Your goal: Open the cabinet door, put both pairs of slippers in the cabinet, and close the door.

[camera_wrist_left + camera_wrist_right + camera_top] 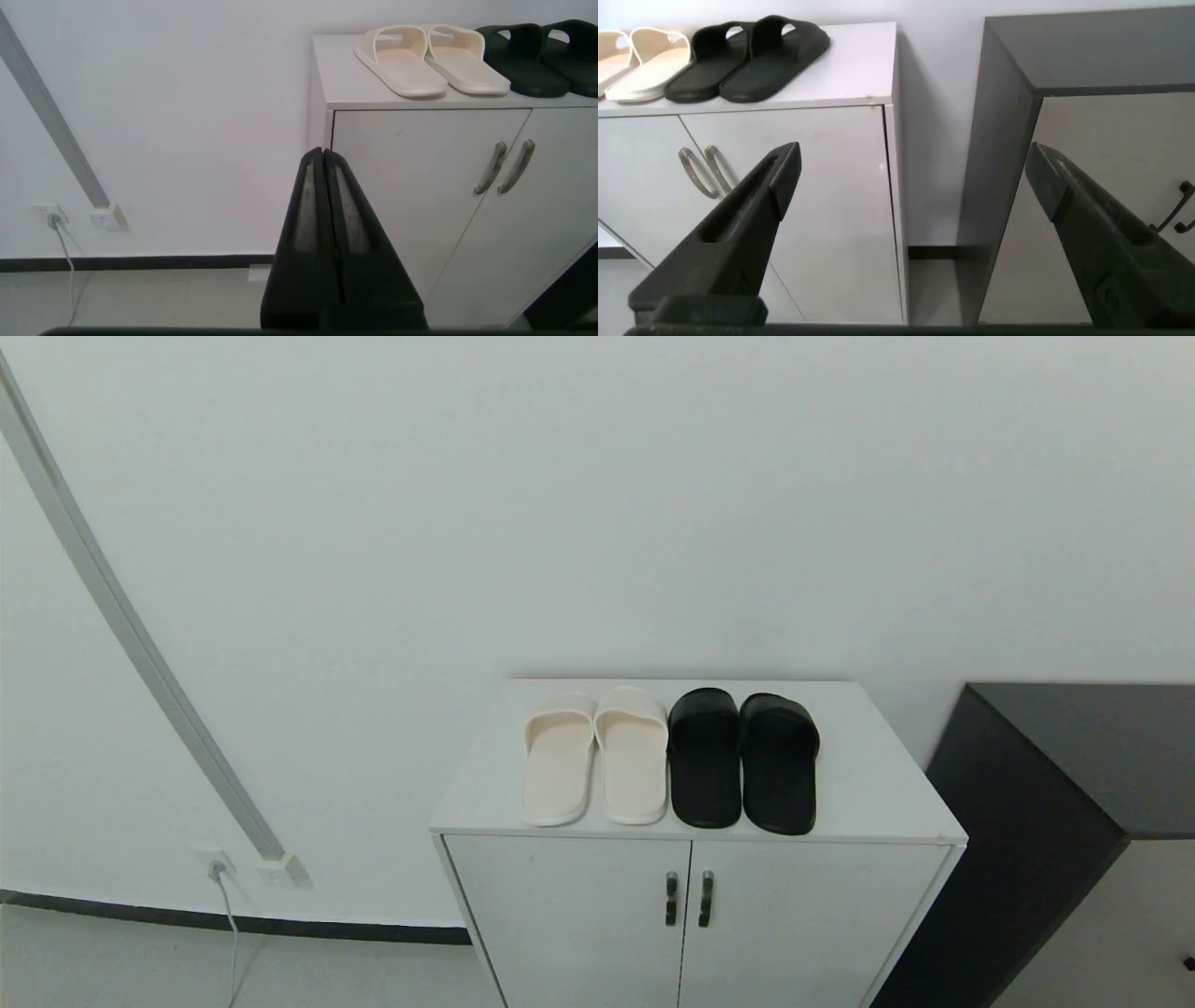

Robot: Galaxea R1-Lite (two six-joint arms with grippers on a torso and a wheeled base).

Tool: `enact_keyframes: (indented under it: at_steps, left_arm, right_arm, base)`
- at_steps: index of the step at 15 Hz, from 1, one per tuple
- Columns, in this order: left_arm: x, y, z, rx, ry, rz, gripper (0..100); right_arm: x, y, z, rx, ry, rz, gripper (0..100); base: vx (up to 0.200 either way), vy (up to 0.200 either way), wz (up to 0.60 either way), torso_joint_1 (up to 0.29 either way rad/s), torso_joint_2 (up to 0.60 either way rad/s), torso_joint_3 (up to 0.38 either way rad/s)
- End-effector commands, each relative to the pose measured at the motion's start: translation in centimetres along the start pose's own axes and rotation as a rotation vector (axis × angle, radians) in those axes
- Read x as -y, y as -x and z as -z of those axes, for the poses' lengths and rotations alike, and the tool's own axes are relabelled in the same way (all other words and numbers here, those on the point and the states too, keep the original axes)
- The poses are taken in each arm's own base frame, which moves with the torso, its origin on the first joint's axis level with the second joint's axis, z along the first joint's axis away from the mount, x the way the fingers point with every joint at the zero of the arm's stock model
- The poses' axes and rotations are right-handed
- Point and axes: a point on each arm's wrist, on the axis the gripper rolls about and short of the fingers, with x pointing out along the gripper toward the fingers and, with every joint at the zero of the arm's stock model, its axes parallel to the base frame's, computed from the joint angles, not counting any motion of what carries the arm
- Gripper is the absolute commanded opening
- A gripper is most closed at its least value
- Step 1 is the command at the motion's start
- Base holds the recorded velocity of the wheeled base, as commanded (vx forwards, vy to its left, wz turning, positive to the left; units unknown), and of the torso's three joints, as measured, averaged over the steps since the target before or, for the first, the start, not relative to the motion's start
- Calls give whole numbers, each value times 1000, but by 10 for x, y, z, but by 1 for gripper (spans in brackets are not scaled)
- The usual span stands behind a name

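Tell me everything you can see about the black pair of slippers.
The black slippers are two matte slides, each with a wide band over the front, and look like moulded rubber or foam. They lie flat, side by side and touching, on the right half of the white cabinet top. Their bands are at the far end and their heels near the front edge. They sit close against the cream slippers.

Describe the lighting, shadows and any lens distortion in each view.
Head view: even, soft light; the wall conduit bows, so the lens distorts toward the edges; only faint shadows under the white slippers and black slippers on the cabinet. Left wrist view: the shut left tool stands dark against the bright wall. Right wrist view: the open right tool is dark too; no glare.
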Motion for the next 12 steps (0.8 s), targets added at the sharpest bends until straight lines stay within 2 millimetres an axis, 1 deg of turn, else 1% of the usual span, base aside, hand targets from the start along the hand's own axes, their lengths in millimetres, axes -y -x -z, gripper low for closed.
enact_keyframes:
  at_steps: [1,5,7,9,10,11,12]
  left_arm:
    - [0,0,0,-1,-1,0,0]
    - [0,0,0,-1,-1,0,0]
    - [0,0,0,-1,-1,0,0]
    - [0,0,0,-1,-1,1,0]
    - [0,0,0,-1,-2,1,0]
    - [0,0,0,-1,-2,1,0]
    - [0,0,0,-1,-4,1,0]
  right_arm:
    - [0,0,0,-2,6,-3,100]
    - [0,0,0,-2,32,-12,100]
    - [-1,0,-1,7,101,-47,100]
    - [-1,0,-1,7,90,-47,100]
    - [-1,3,-12,54,76,-46,100]
    - [-2,8,-41,109,9,-57,100]
    - [-2,8,-64,89,-41,-100,100]
  base:
    - [0,0,0,0,0,0]
    - [0,0,0,0,0,0]
    - [0,0,0,0,0,0]
    - [0,0,0,0,0,0]
    - [0,0,0,0,0,0]
    - [0,0,0,0,0,0]
    - [0,0,0,0,0,0]
